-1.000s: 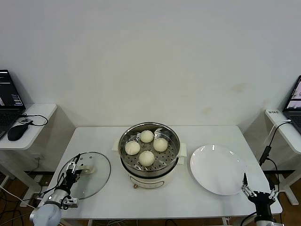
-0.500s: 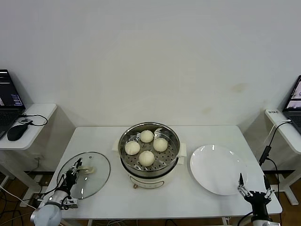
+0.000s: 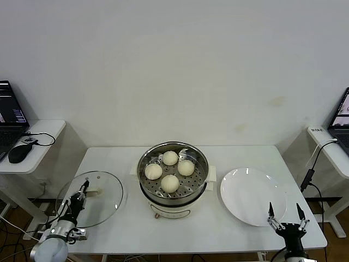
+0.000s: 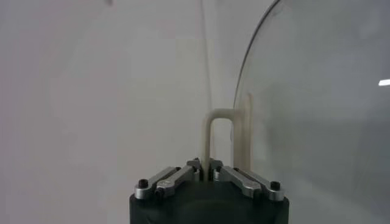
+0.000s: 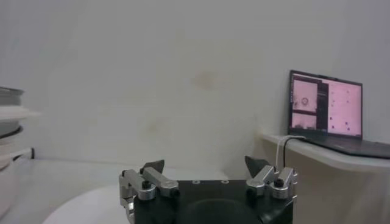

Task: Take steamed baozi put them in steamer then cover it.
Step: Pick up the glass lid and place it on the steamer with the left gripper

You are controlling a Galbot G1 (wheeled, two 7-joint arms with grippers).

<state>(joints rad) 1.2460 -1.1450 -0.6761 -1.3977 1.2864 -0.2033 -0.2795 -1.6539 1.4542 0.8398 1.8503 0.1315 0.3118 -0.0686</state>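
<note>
The left gripper (image 3: 83, 192) is clamping the cover's handle (image 4: 220, 139), holding the glass cover (image 3: 90, 198) over the table's left end; the steamer (image 3: 173, 173), four baozi (image 3: 170, 183) inside, is lying to its right; the right gripper (image 3: 285, 220) is idling open beside the plate (image 3: 253, 195).

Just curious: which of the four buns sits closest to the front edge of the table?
The bun at the front of the steamer; the other three lie farther back.
</note>
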